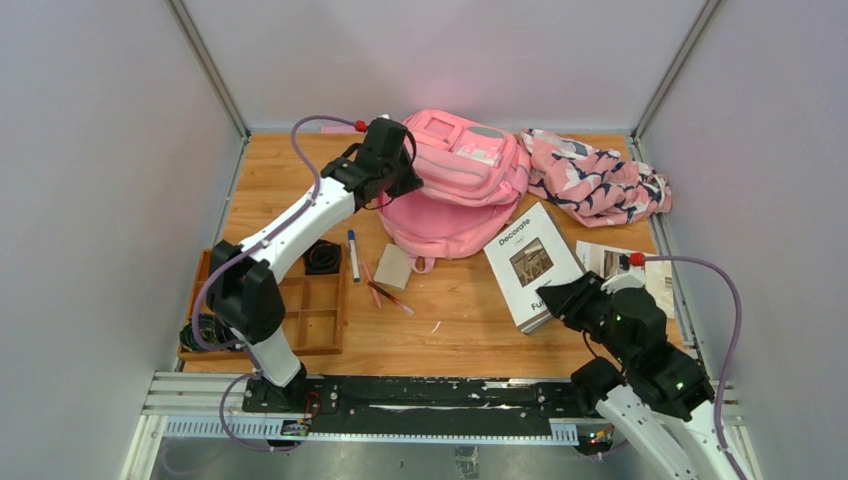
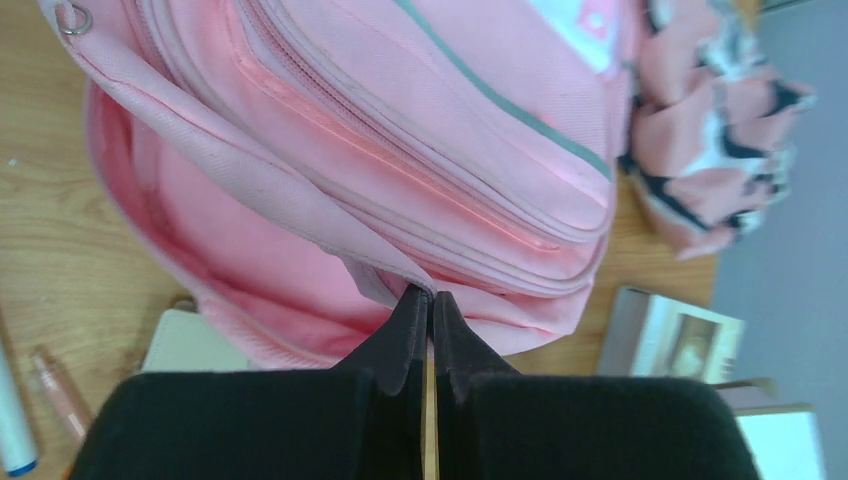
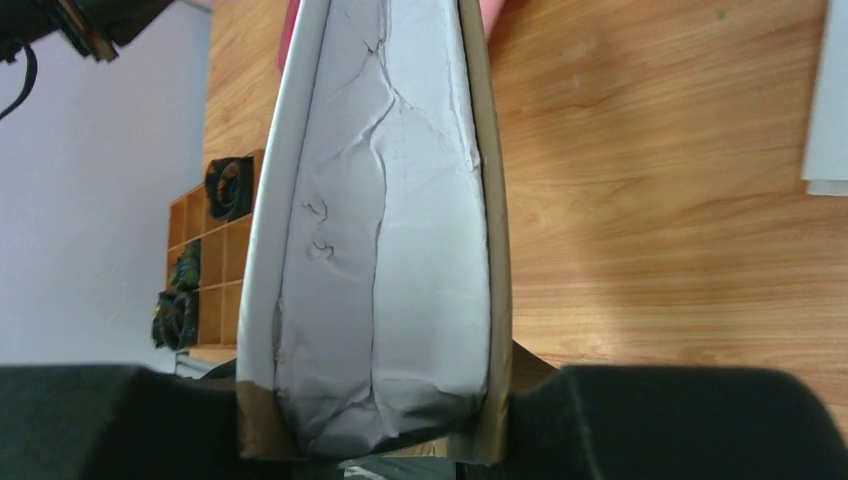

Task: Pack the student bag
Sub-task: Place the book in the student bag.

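Observation:
The student bag [image 1: 462, 172], a pink backpack with grey trim, lies at the back middle of the table with its main opening towards me. My left gripper [image 1: 398, 188] is shut on the rim of that opening. In the left wrist view its jaws [image 2: 432, 297] pinch the pink fabric edge of the bag [image 2: 400, 130]. A white book titled "Decorate" [image 1: 530, 262] is held up off the table at the right. My right gripper [image 1: 566, 300] is shut on its near end. The right wrist view shows the book's white page edge [image 3: 385, 220] between the jaws of the right gripper [image 3: 375, 410].
A pink cloth with a navy-white pattern [image 1: 600, 180] is bunched at the back right. Another printed booklet [image 1: 612, 260] lies beside the book. A blue-capped marker [image 1: 353, 255], pencils [image 1: 388, 293] and a small notepad [image 1: 393, 267] lie before the bag. A wooden organiser tray [image 1: 305, 312] sits left.

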